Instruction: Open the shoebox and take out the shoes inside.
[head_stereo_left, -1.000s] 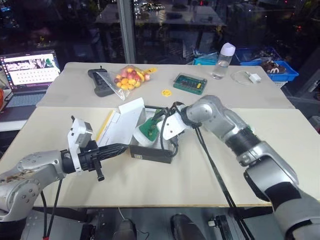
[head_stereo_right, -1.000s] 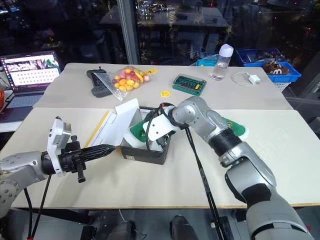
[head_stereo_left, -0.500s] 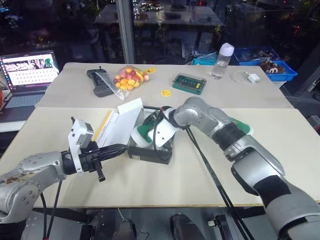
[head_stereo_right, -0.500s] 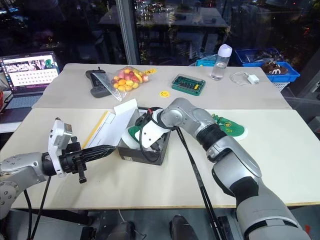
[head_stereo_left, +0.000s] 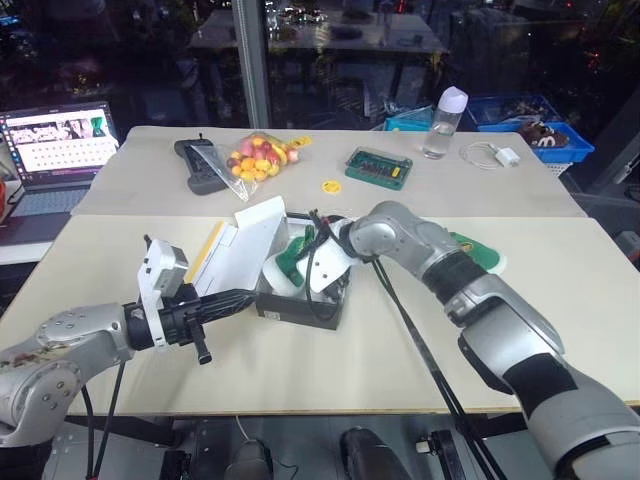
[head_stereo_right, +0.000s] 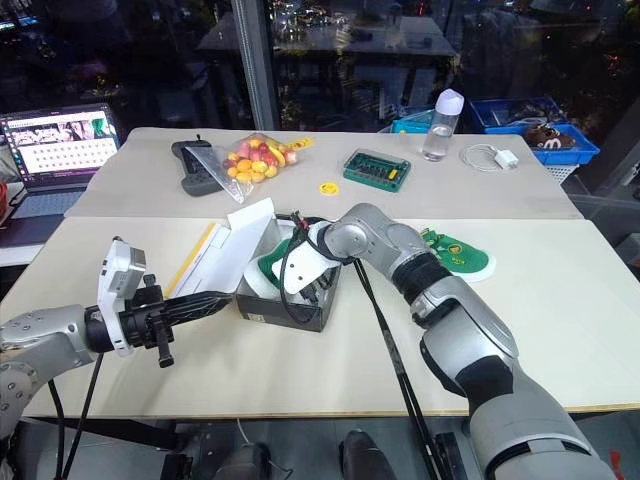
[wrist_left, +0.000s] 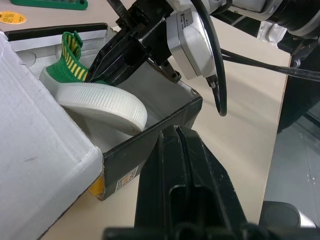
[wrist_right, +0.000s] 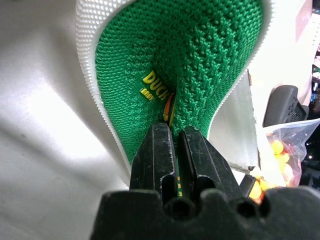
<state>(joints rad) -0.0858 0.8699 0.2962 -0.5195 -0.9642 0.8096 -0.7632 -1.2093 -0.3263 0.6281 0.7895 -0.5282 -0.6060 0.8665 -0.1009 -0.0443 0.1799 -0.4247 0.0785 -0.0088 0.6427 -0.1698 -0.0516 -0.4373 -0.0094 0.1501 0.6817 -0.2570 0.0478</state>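
Observation:
The shoebox stands open mid-table, its black base holding one green shoe with a white sole. The lid lies flipped back to the left, white inside up. My right gripper reaches down into the box and is shut on the green knit edge of that shoe. A second green shoe lies on the table just right of my right arm. My left gripper is shut with nothing in it, and its tips rest at the box's black near wall.
On the far table are a laptop, a black remote, a bag of fruit, a yellow disc, a green flat case, a water bottle and a white charger. Blue bins stand behind.
My right gripper has sunk slightly into the box and closed on the green shoe. The left arm has stayed where it was.

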